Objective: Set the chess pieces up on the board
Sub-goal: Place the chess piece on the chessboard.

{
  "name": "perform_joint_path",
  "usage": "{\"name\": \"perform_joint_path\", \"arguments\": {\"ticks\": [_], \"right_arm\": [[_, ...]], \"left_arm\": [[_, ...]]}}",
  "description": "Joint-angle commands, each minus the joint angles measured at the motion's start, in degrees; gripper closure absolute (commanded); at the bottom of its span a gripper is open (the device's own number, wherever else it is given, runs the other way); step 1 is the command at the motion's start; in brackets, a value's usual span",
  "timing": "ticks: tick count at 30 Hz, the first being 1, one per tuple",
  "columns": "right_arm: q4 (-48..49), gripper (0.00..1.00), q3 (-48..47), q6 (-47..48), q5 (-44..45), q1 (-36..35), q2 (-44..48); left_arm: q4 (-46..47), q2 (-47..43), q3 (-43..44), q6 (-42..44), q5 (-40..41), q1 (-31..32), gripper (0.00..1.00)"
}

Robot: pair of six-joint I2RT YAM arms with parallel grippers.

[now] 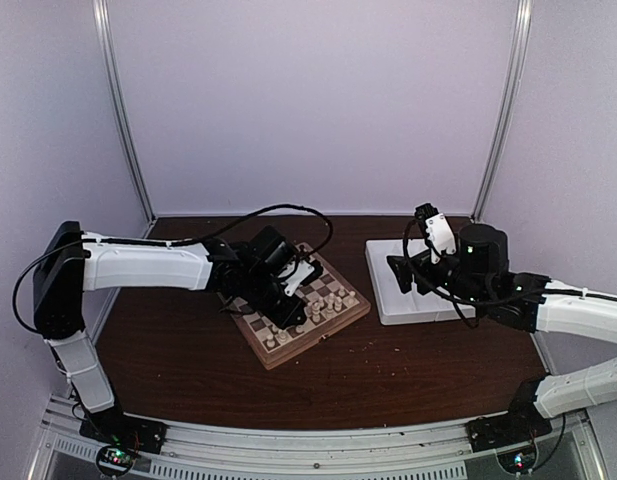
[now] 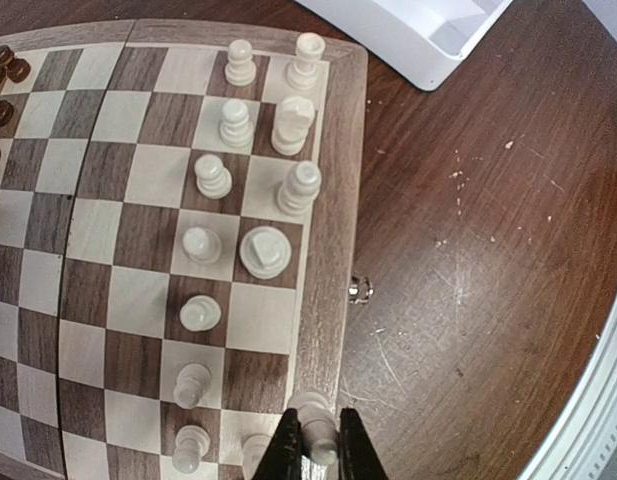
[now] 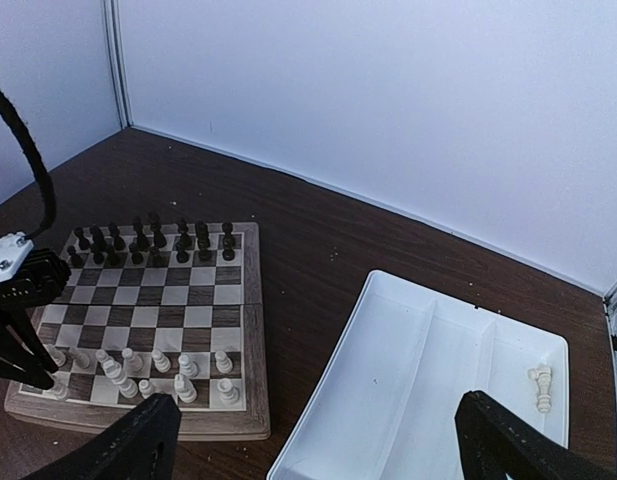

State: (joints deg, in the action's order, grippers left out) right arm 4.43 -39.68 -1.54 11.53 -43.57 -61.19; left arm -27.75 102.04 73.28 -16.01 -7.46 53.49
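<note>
the board (image 1: 323,338) lay left of the table's middle, turned at an angle, on the dark brown table (image 1: 388,390). the white tray (image 1: 403,300) sat just to its right, apart from it.

the left gripper (image 2: 320,442) hung over the near edge of the board. its two dark fingers (image 2: 288,450) were drawn together and clamped on a cream piece (image 2: 312,412), which was held near the light wood rim (image 2: 333,250). whether its base touched the board could not be told.

the other chess pieces (image 2: 265,250) stood upright in two rows along that same side of the board, one to a square. some squares in the outer row were bare. the dark pieces (image 3: 153,240) were lined up in two rows on the opposite side, seen clearly from the right wrist.

the right gripper (image 3: 316,425) hovered above the near end of the tray, its fingers (image 3: 128,440) spread wide apart with nothing between them. in the tray's far right compartment one lone cream figure (image 3: 539,388) lay on its side. the rest of the tray's floor (image 3: 388,380) showed only plain white plastic with a low ridge dividing it.

in the top view the left arm (image 1: 148,265) stretched across from the left and covered part of the board, so the dark rows there could not be made out.
</note>
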Motion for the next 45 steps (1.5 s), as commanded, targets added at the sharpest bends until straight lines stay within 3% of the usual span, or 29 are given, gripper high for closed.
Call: {"name": "perform_joint_path", "arguments": {"ticks": [1,8,27,35,45], "right_arm": [[1.6,0.0,1.2,-0.6,0.8,0.3,1.1],[1.7,0.0,1.4,-0.5,0.7,0.4,1.4],[1.7,0.0,1.5,-0.1,0.8,0.4,1.6],[1.7,0.0,1.4,0.0,0.8,0.4,1.2],[1.1,0.0,1.1,0.0,0.9,0.4,1.2]], "left_arm": [[2.6,1.1,-0.8,1.1,3.6,0.8,1.0],[3.4,1.8,-1.5,1.5,9.0,1.3,1.0],[3.5,4.5,-0.8,1.9,9.3,1.4,1.0],[2.6,4.2,-0.4,1.9,9.8,1.7,0.8],[1.2,1.1,1.0,2.6,10.0,2.4,0.74]]}}
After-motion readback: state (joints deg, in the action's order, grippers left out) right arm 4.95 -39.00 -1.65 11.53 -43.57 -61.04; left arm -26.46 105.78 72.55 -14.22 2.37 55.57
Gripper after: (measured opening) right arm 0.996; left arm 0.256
